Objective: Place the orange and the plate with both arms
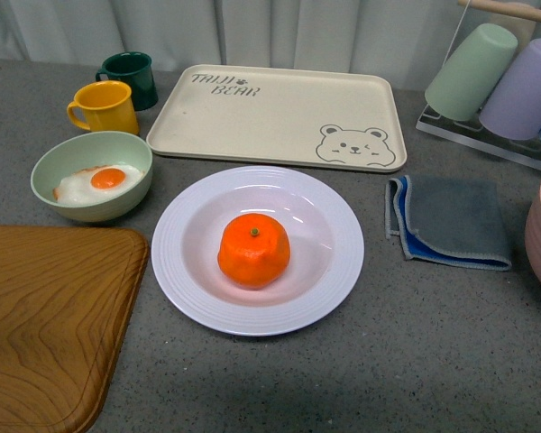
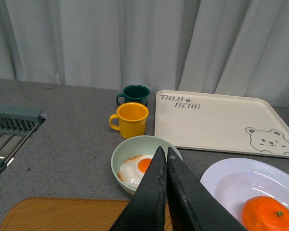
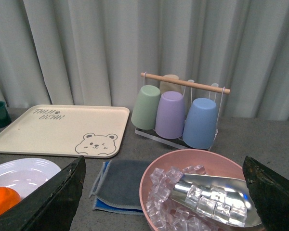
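Observation:
The orange [image 1: 253, 250] sits in the middle of the white plate [image 1: 191, 271] on the grey table; a small green stem dot shows on top. Neither arm appears in the front view. In the left wrist view my left gripper [image 2: 164, 151] is shut with nothing between its fingers, raised short of the green bowl, with the plate [image 2: 231, 180] and orange [image 2: 269, 214] off to one side. My right gripper [image 3: 164, 168] is open wide, raised over the pink bowl; the plate [image 3: 19, 171] and orange [image 3: 2, 201] show past one finger.
A cream bear-print tray [image 1: 279, 113] lies behind the plate. A pale green bowl with a fried egg [image 1: 92, 176], a yellow mug [image 1: 104, 106] and a dark green mug [image 1: 131, 77] stand at left. A wooden tray [image 1: 45, 316], a grey cloth [image 1: 451, 221], a pink bowl of ice [image 3: 202, 192] and a cup rack [image 3: 178, 110] surround them.

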Controlling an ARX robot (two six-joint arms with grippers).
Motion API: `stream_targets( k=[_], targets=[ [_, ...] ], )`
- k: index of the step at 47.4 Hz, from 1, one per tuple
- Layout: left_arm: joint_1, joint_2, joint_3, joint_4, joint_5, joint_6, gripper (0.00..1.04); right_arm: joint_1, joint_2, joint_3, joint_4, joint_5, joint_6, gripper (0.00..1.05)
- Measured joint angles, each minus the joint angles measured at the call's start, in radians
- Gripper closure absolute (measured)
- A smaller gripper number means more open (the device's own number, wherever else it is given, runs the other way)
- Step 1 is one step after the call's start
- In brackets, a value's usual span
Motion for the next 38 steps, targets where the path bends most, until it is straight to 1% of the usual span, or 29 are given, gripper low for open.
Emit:
stream_targets(
  k=[9, 12, 17, 38],
  targets=[
    [0.033, -0.139, -0.026, -0.112, 0.039, 0.000, 1.01, 0.000, 0.000, 0.000, 0.000, 0.000, 0.000, 0.09],
    [0.077, -0.182, -0.033, -0.149, 0.101, 0.001, 1.01, 0.000, 0.000, 0.000, 0.000, 0.000, 0.000, 0.09],
    [0.119, -0.262, -0.034, -0.217, 0.112, 0.001, 1.01, 0.000, 0.000, 0.000, 0.000, 0.000, 0.000, 0.09],
    [0.122, -0.514, -0.035, -0.445, 0.121, 0.001, 1.01, 0.000, 0.000, 0.000, 0.000, 0.000, 0.000, 0.09]
  ],
)
